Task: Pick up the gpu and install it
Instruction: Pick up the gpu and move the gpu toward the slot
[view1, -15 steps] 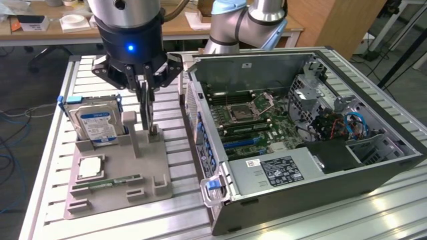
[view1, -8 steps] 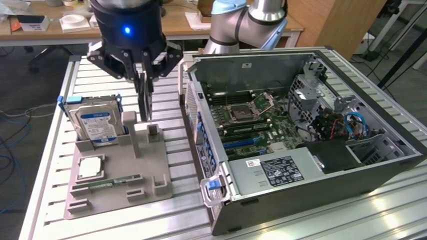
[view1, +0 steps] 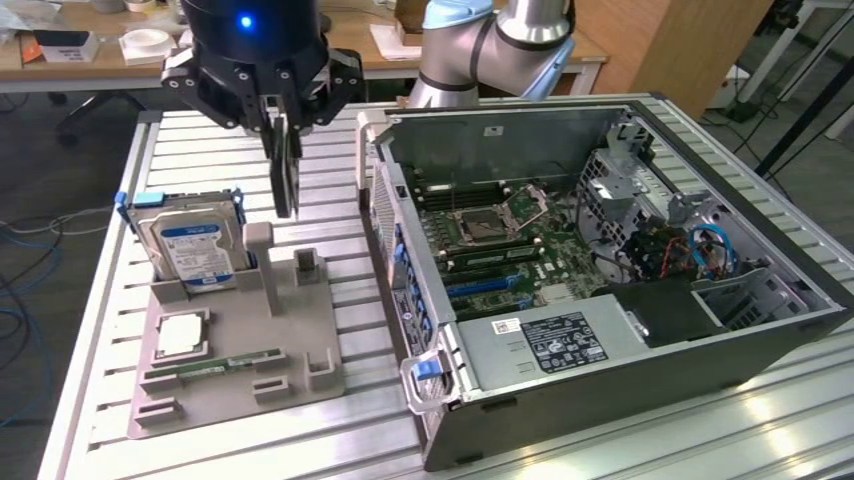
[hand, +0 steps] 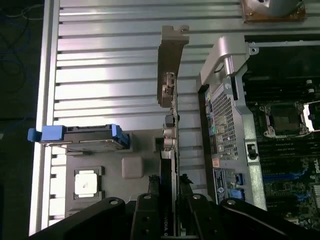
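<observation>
NVIDIA on gpu (hand: 169, 165), hdd label (view1: 191, 250) unreadable

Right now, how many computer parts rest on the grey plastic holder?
3: silver hard drive with blue rails, upright at its back; square silver processor, flat in the middle; narrow green memory stick, flat in front. The thin jaw-held graphics card hangs above. None seems hidden.

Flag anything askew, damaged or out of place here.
Nothing stands out. The gpu hangs straight in the gripper above the grey holder, and the hard drive stands upright in its slot.
</observation>
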